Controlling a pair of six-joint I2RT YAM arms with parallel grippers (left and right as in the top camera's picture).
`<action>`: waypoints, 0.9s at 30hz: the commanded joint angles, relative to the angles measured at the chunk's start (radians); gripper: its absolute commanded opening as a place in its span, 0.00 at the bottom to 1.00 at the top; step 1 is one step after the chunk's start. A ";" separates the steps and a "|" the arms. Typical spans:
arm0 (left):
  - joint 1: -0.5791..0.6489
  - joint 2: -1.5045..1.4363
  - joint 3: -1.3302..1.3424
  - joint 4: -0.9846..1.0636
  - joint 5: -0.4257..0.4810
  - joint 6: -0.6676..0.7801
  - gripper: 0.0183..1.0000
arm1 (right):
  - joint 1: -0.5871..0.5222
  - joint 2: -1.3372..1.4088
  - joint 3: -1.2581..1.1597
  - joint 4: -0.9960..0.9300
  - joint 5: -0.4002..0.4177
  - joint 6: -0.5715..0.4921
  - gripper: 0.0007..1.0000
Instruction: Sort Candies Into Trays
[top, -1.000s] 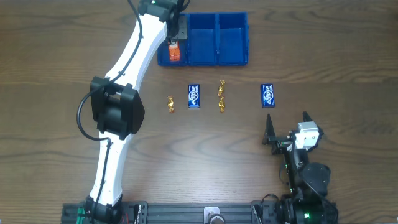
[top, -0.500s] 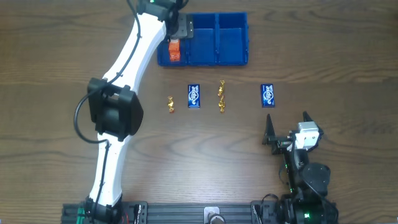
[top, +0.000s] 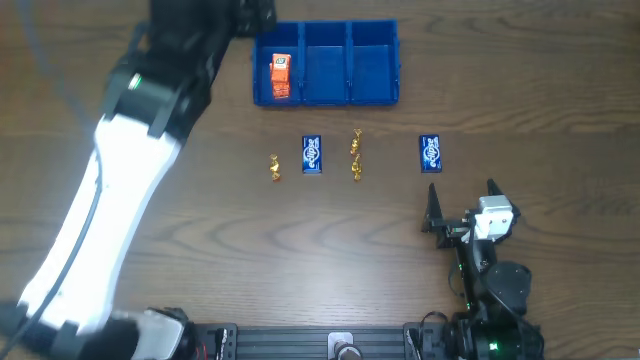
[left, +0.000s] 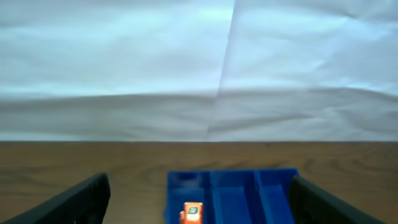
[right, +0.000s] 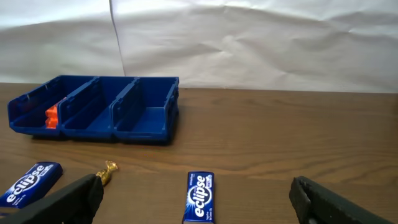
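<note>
Brown wooden worktop (top: 560, 100), white backdrop behind. Blue tray (top: 325, 96) at far side, with one orange candy (top: 281, 66) in leftmost compartment. Left gripper (left: 199, 183) held high near tray, fingers wide, empty. Right gripper (top: 461, 200) low near its base, fingers wide too. Seemingly between picks. Next, probably left gripper back toward its base.

orange candy (right: 51, 116) in the end bin of a blue tray (right: 144, 129); gold candy (right: 107, 172) between two blue packs (right: 31, 183) (right: 199, 198)

Your left arm (top: 120, 170) stands high, its left gripper (left: 198, 180) spread wide; your right arm (top: 488, 265) sits folded near its base, right gripper (top: 462, 200) spread too.
</note>
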 joint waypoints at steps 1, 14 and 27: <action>0.050 -0.189 -0.195 0.051 -0.047 0.079 0.90 | 0.003 -0.004 0.000 -0.010 0.002 -0.014 1.00; 0.251 -0.744 -0.745 0.232 0.087 0.143 0.90 | 0.003 -0.004 0.000 -0.010 0.002 -0.014 1.00; 0.421 -1.283 -1.295 0.420 0.292 0.151 0.91 | 0.003 -0.004 0.000 -0.010 0.002 -0.014 1.00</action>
